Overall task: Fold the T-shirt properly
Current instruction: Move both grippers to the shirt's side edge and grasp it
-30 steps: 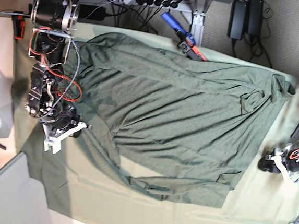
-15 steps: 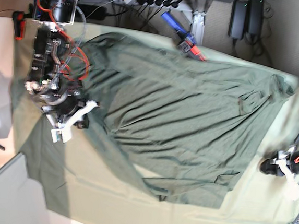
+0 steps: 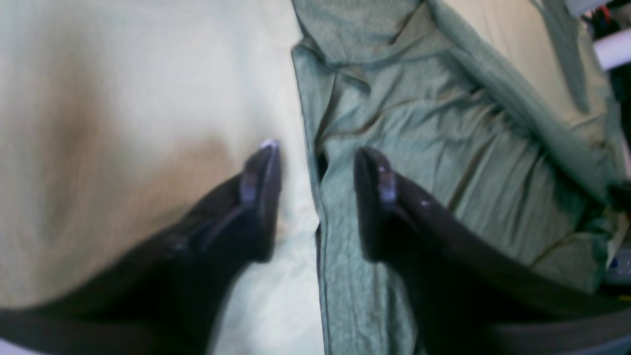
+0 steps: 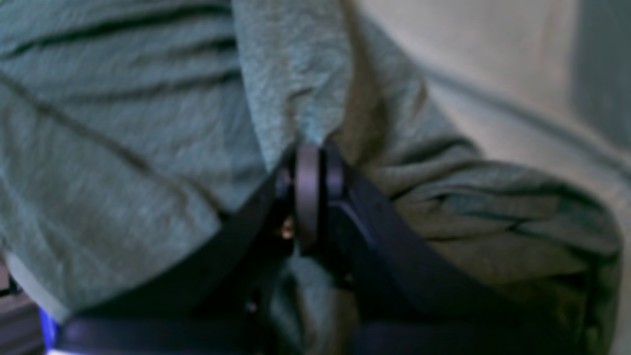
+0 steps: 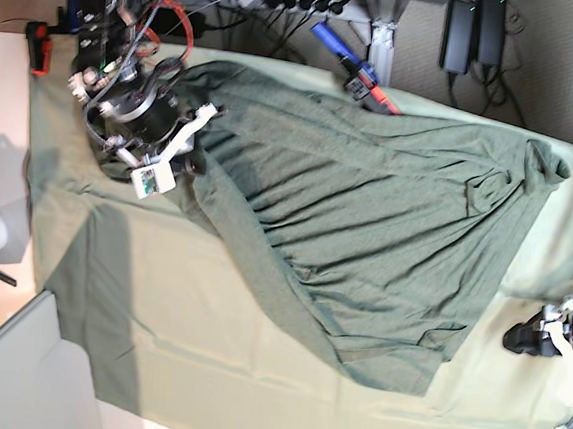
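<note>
- Lay spread across the pale table cloth [image 5: 253, 372]: the T-shirt [image 5: 366, 222], dark olive, wrinkled, reaching from the upper left of the base view to the far right edge of the table.
- Ran diagonally from upper left down to the lower middle: the garment's near edge, with bare cloth showing below and left of it.
- Bunched into a small twisted knot at the far right end, near the table's edge.
- Was clamped on a gathered fold of the T-shirt [image 4: 148, 123]: the right gripper [image 4: 308, 162], its dark fingertips pressed flat together, fabric puckering up and fanning out from the pinch in the right wrist view.
- Sat at the upper left of the base view, right gripper [image 5: 183, 155] at the shirt's corner there, fabric pulled into ridges radiating away from it.
- Stood with jaws clearly apart and nothing between them: the left gripper [image 3: 318, 167], seen from its own wrist camera.
- Straddled the hemmed edge of the T-shirt [image 3: 443, 162]: one dark finger [image 3: 261, 182] over the bare table cloth [image 3: 123, 123], the other over the green knit.
- Could not tell whether either finger was touching the surface below.
- Showed only as a small dark shape at the lower right of the base view, left gripper [image 5: 527, 339], just off the shirt's lower right corner.
- Lay beyond the top edge of the table: a blue and red tool [image 5: 351, 72], plus cables and dark power bricks [image 5: 471, 32] on the floor.
</note>
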{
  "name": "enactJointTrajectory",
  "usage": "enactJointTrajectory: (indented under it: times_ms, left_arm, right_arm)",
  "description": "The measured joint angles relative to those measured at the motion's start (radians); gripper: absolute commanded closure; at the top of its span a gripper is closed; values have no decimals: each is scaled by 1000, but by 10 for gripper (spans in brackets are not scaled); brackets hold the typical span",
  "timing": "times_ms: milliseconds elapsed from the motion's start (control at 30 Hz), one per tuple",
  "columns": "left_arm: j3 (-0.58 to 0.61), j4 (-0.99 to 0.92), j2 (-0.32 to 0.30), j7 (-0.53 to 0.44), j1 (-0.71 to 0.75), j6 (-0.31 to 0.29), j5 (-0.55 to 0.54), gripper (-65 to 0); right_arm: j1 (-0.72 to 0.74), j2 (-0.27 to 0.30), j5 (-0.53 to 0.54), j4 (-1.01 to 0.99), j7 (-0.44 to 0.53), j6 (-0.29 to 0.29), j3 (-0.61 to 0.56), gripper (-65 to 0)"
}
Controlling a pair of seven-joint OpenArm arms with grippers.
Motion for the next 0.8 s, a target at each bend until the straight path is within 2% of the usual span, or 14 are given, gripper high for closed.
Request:
enactJointTrajectory:
  times_ms: [133, 200, 267, 333, 400, 500, 567, 733, 800]
  left_arm:
    - [0, 15, 3, -1, -1, 0, -18, -362]
    - [0, 16, 21, -53, -1, 0, 24, -362]
    - [0, 16, 50, -114, -1, 0, 122, -362]
    - [0, 16, 83, -176, -3, 0, 230, -362]
    - [7, 15, 113, -236, -10, 0, 319, -362]
    - [40, 15, 153, -343, -34, 0, 481, -362]
    - [82, 13, 172, -414, -51, 55, 584, -362]
    - [214, -11, 209, -536, -78, 251, 776, -362]
    - [267, -13, 224, -581, -80, 298, 857, -361]
  right_arm:
    - [-29, 0, -1, 0, 0, 0, 0, 0]
    - [-37, 0, -5, 0, -4, 0, 0, 0]
    - [-42, 0, -12, 0, -7, 0, 0, -21]
    - [-42, 0, -16, 0, -11, 0, 0, -196]
    - [-42, 0, -20, 0, -11, 0, 1, -307]
    - [-42, 0, -20, 0, -12, 0, 1, -321]
    - [-42, 0, -35, 0, -14, 0, 1, -321]
    - [-45, 0, -62, 0, -22, 0, 2, -321]
    - [-45, 0, -62, 0, -22, 0, 1, -321]
